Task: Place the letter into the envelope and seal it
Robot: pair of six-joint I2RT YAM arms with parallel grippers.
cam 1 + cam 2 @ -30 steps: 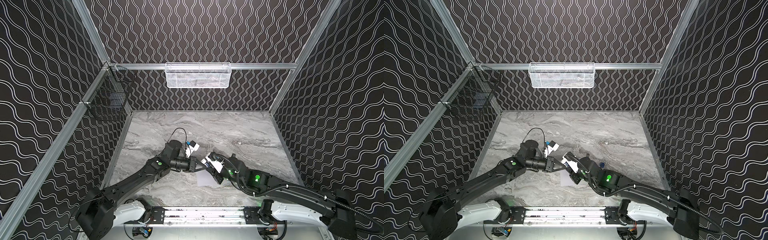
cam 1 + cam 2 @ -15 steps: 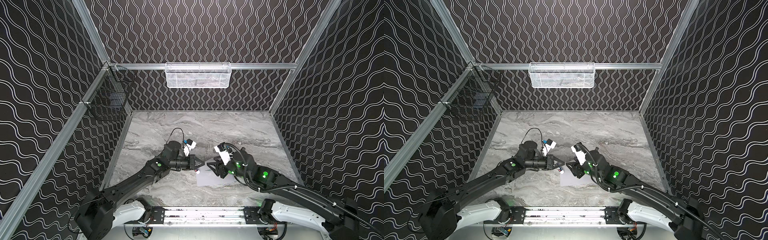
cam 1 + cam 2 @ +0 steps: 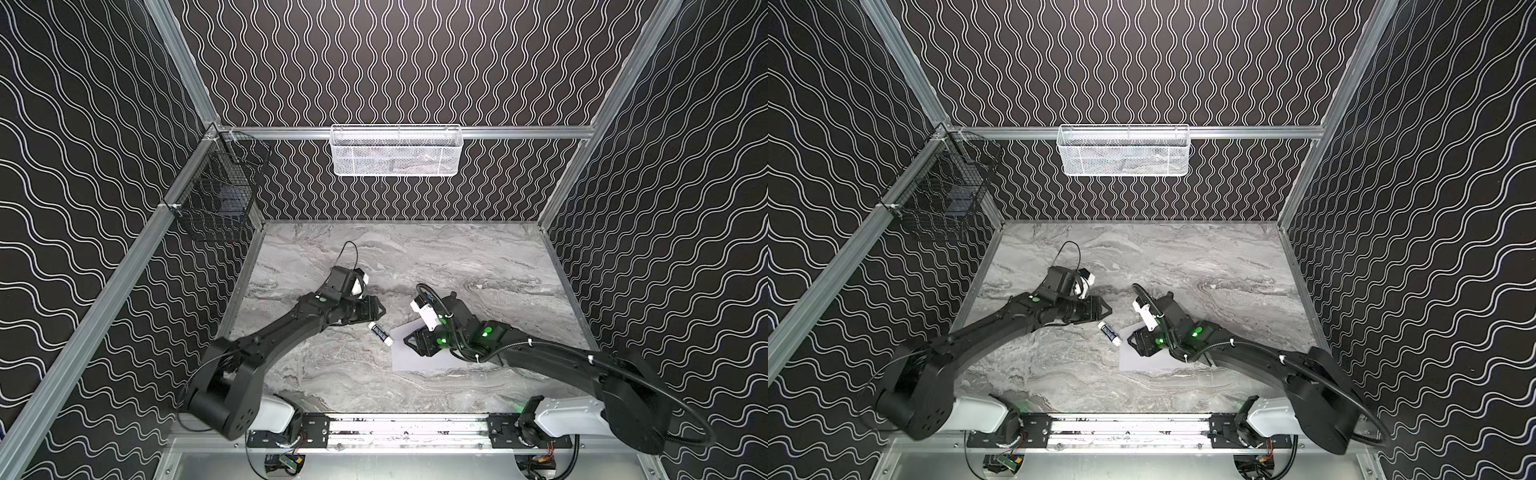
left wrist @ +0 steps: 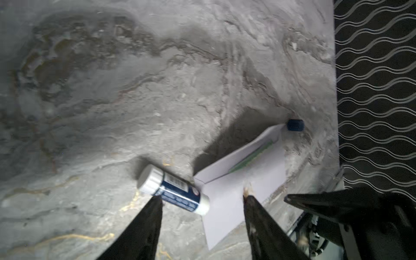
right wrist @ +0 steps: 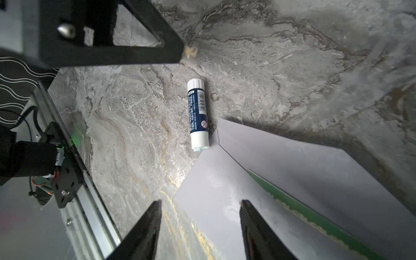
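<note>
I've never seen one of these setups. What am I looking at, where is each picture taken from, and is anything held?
Two black robot arms work over a grey marble table. The two wide pictures look down from overhead; the close-ups come from wrist cameras. On the table lie a pale lavender paper envelope, flap open, the green-bordered white letter peeking out, and a blue-and-white glue stick beside it. The left fingers and the right fingers are open, holding nothing.

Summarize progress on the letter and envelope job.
Done: letter sits inside the envelope, green edge showing under the raised flap. In hand: nothing; left gripper and right gripper open, glue stick lying uncapped beside the envelope. Left: close and press the flap.
</note>
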